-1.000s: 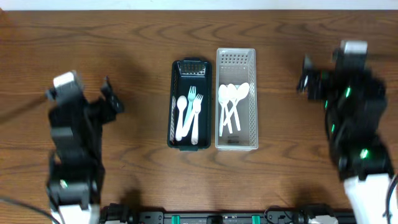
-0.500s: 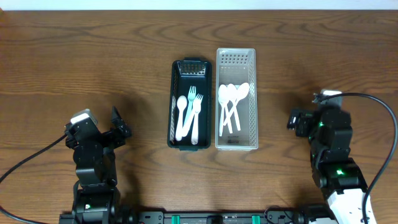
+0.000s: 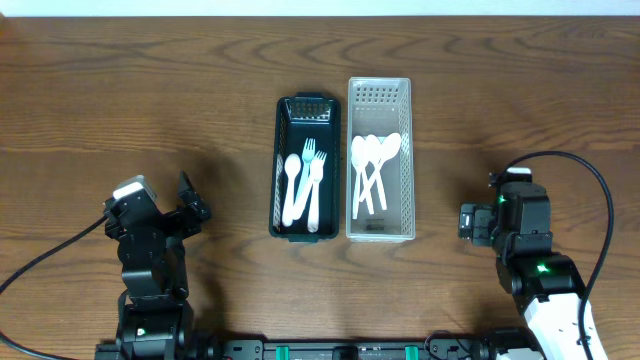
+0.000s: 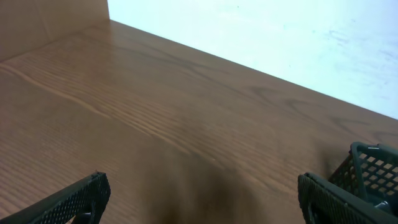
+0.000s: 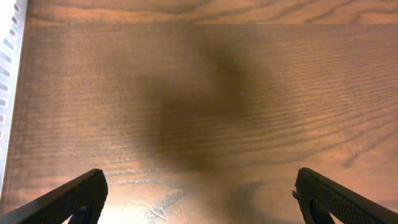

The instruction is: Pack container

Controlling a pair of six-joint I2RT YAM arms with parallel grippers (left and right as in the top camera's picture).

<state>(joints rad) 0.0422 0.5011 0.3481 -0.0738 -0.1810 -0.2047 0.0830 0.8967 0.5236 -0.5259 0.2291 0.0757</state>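
**Gripper state.** The left gripper [image 4: 198, 198] and the right gripper [image 5: 199, 196] both had their jaws spread wide, with nothing between them but bare table [image 3: 120, 90].

**Location of task items.** The dark basket [image 4: 373, 163] lay ahead and to the right of the left jaws, with only its near corner in the wrist view. The white basket [image 5: 9, 93] lay ahead and to the left of the right jaws, showing only a strip of its perforated wall. The dark basket held a white spoon [image 3: 291, 185], a teal fork [image 3: 306, 164] and a white fork [image 3: 316, 186]. The white basket held several white spoons [image 3: 372, 165]. No loose cutlery was visible on the table.

**Hazards (judgement).**
- The two baskets stood side by side, touching or nearly so. A finger striking either rim on approach would probably push both.
- The spoons in the white basket overlapped at the handles. A pinch there could lift more than one, or tip one over the wall.
- The baskets looked light, so any sideways drag during a lift could skid them.
- The cable [image 3: 602, 200] looped outside the right arm and could snag on a wide swing.

**Clearances.** Open wood lay directly ahead of and between both sets of jaws. The nearest edges were the basket walls, on the inner side of each gripper. The table's far edge lay well beyond the left jaws.
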